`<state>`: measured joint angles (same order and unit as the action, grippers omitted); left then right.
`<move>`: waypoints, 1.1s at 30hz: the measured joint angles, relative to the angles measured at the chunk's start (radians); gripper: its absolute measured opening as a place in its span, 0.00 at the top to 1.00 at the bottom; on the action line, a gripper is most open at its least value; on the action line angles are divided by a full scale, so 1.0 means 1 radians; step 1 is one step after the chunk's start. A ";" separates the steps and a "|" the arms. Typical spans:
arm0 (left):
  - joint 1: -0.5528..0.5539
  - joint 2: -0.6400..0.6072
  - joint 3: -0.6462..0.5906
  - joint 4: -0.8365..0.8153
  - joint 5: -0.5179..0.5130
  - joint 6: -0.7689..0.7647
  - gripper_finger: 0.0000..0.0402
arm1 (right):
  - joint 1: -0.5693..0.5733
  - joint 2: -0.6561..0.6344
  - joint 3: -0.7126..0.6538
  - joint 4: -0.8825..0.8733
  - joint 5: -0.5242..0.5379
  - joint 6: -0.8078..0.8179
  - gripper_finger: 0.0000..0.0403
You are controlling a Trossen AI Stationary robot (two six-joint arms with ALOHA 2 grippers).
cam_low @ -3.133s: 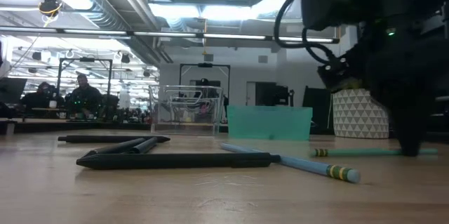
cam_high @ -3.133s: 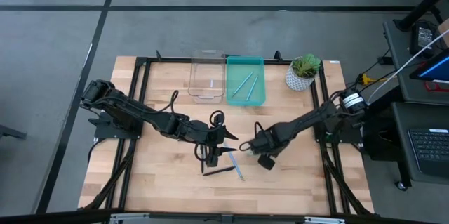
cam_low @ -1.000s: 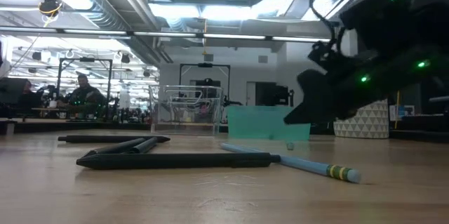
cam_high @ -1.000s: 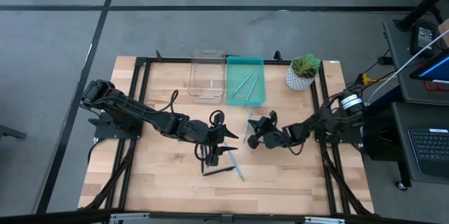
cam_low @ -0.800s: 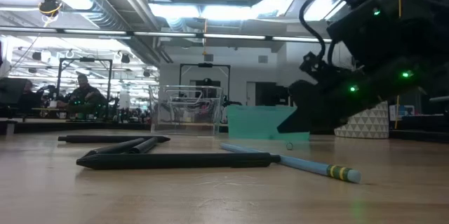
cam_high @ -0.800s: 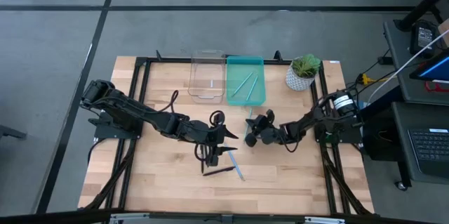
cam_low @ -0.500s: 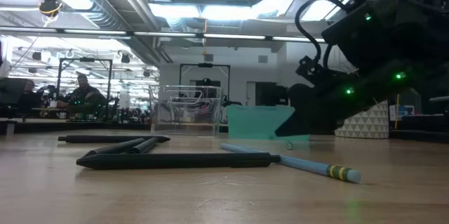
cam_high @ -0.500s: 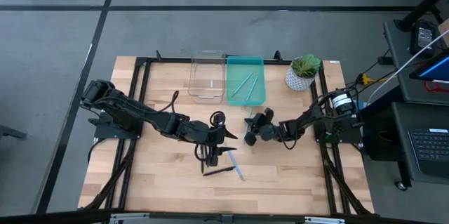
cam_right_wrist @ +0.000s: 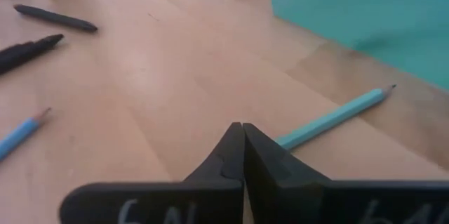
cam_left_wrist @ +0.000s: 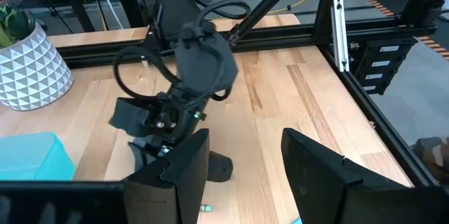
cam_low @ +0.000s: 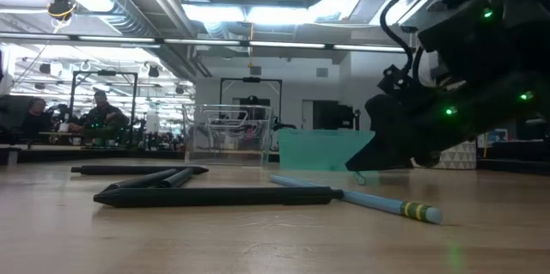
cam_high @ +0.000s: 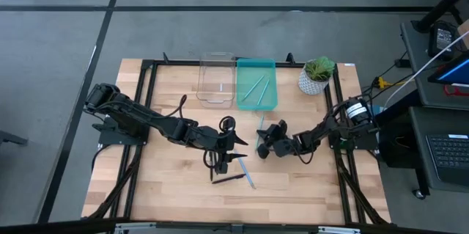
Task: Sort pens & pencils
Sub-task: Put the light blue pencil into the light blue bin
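My right gripper (cam_right_wrist: 242,129) is shut and low over the wood, just short of the teal tray (cam_high: 256,87). One teal pencil (cam_right_wrist: 337,115) lies on the table, running from behind its fingertips toward the tray. My left gripper (cam_high: 236,144) hangs open above a loose group of pens and pencils. In that group black pens (cam_low: 215,195) and a light blue pencil (cam_low: 361,198) rest flat on the wood. The teal tray holds two teal pencils (cam_high: 253,89). My right gripper comes down slanting from the table's right side, its shut fingertips (cam_right_wrist: 259,147) over the middle of the teal pencil. The finger hides part of it. I cannot tell whether it touches the pencil. Nothing sits between the fingers.
A clear bin (cam_high: 216,80) stands left of the teal tray at the far edge. A potted plant (cam_high: 316,76) is at the far right. Black frame rails (cam_high: 146,102) border the table. Bare wood lies along the near edge.
My right gripper has moved level over the table and turned a good way, staying shut. The teal pencil near the tray has moved and turned.
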<state>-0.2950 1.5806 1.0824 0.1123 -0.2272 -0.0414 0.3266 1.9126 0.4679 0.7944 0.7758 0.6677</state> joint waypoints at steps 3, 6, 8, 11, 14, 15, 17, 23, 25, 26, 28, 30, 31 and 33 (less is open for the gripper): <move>0.000 0.000 0.000 0.000 0.000 0.000 0.57 | 0.024 0.000 0.002 -0.002 0.000 0.034 1.00; 0.000 0.000 0.000 0.002 0.000 0.000 0.57 | 0.053 0.001 0.021 -0.011 0.004 0.038 1.00; 0.000 0.000 0.000 0.002 0.000 0.000 0.57 | 0.072 0.002 0.040 -0.016 0.010 0.038 1.00; 0.000 0.000 0.000 0.003 0.000 0.000 0.57 | 0.100 0.002 0.070 -0.037 0.030 0.045 1.00; 0.000 0.000 0.000 0.003 0.000 0.000 0.57 | 0.134 0.002 0.094 -0.095 0.083 0.090 1.00; 0.000 0.000 0.000 0.003 0.000 0.000 0.57 | 0.146 0.002 0.099 -0.101 0.106 0.096 1.00; 0.000 0.000 0.000 0.003 0.000 0.000 0.57 | 0.165 0.002 0.105 -0.103 0.167 0.088 1.00; 0.000 0.000 0.000 0.002 0.000 0.000 0.57 | 0.098 -0.016 0.078 -0.149 0.132 0.036 1.00; 0.000 0.000 0.000 0.002 0.000 0.000 0.57 | 0.045 -0.016 0.088 -0.148 0.034 0.015 1.00; 0.000 0.000 0.000 0.002 0.000 0.000 0.57 | 0.025 -0.016 0.098 -0.146 0.002 -0.005 1.00; 0.000 0.000 0.000 0.001 0.000 0.000 0.57 | -0.005 -0.031 0.117 -0.147 -0.024 -0.064 1.00; 0.000 0.000 0.000 0.000 0.000 0.000 0.57 | -0.030 -0.060 0.128 -0.145 -0.028 -0.135 1.00; 0.000 0.000 0.000 0.000 0.000 0.000 0.57 | -0.044 -0.086 0.128 -0.166 -0.029 -0.153 1.00; 0.000 0.000 0.000 -0.008 0.000 0.000 0.57 | -0.088 -0.159 0.129 -0.300 -0.081 -0.132 1.00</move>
<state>-0.2951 1.5806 1.0824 0.1046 -0.2269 -0.0410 0.2383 1.7539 0.5964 0.4949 0.6953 0.5359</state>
